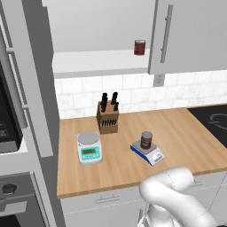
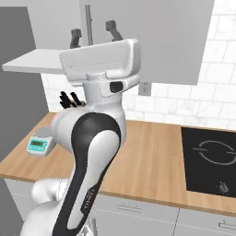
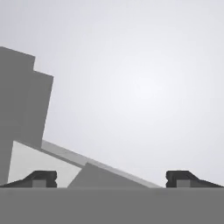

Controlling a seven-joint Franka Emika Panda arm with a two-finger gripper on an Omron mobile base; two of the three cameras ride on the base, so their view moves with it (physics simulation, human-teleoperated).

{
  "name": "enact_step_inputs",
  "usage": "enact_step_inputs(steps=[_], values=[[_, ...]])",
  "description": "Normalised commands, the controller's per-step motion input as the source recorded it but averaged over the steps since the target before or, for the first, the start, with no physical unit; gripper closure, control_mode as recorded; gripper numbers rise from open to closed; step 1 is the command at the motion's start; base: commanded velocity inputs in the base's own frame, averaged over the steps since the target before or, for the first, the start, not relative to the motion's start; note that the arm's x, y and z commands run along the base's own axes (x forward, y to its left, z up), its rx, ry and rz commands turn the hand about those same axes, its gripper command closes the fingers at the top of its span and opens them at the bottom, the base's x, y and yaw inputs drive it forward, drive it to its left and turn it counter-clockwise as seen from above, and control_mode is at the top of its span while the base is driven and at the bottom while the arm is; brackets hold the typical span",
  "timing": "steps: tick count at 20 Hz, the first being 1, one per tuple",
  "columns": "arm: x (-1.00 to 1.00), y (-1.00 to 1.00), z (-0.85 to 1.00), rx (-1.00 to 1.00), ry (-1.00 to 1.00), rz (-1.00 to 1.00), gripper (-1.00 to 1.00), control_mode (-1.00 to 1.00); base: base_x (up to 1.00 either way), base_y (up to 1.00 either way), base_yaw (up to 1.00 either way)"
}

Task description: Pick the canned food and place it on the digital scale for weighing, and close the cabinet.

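Canned food [image 1: 146, 140] stands on the digital scale [image 1: 147, 152]; the empty, spread hand [image 2: 94, 31] must next push the cabinet [image 1: 188, 35] door shut.

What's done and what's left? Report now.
Done: the can stands on the blue scale. In hand: nothing; the tool is open, raised up by the cabinet. Left: the cabinet's left side stands open, its door swung out, so it needs closing.
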Motion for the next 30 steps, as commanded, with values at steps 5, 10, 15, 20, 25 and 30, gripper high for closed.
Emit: enact_step_inputs(steps=[5, 10, 15, 20, 25, 30], values=[[-1.0, 0.88, -0.29, 0.0, -0.23, 0.0, -1.0, -1.0, 0.0, 0.0, 0.0], [-1.0, 1.0, -0.06, -0.14, -0.24, -0.03, -1.0, -1.0, 0.0, 0.0, 0.0], [-0.99, 0.78, 0.05, -0.38, 0.18, -0.17, -1.0, -1.0, 0.0, 0.0, 0.0], [-0.91, 0.98, 0.0, -0.47, 0.5, -0.09, -1.0, -1.0, 0.0, 0.0, 0.0], [-0.98, 0.99, 0.06, -0.36, 0.35, -0.07, -1.0, -1.0, 0.0, 0.0, 0.0], [-0.97, 1.0, -0.27, -0.03, 0.0, -0.09, -1.0, -1.0, 0.0, 0.0, 0.0]])
